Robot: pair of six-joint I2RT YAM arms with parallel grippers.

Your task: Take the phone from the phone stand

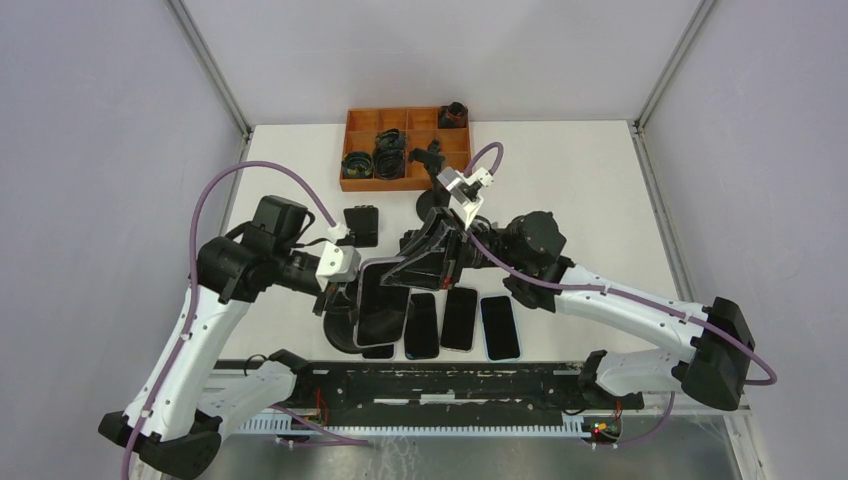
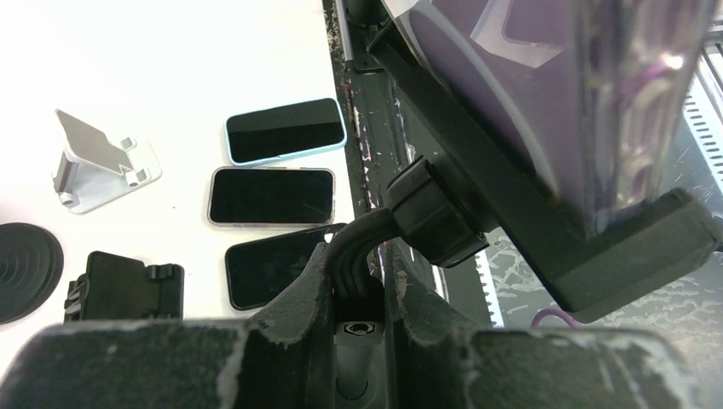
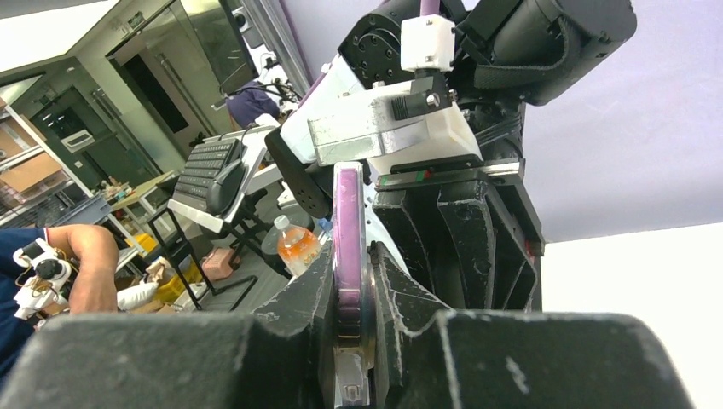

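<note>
A phone [image 1: 382, 302] in a purple case sits in a black phone stand [image 1: 340, 328], raised above the table's near edge. In the left wrist view the stand's clamp [image 2: 546, 230] holds the phone [image 2: 546, 94], and my left gripper [image 2: 365, 281] is shut on the stand's curved neck [image 2: 362, 234]. In the top view the left gripper [image 1: 332, 296] is at the phone's left side. My right gripper [image 1: 408, 262] is shut on the phone's right edge. In the right wrist view the purple phone edge [image 3: 348, 230] stands between the right gripper's [image 3: 349, 294] fingers.
Four dark phones [image 1: 460, 318] lie side by side on the table by the near edge. An orange parts tray [image 1: 400, 148] is at the back. A black holder [image 1: 361, 225], a black disc [image 2: 24, 271] and a silver folding stand [image 2: 101, 162] lie on the table.
</note>
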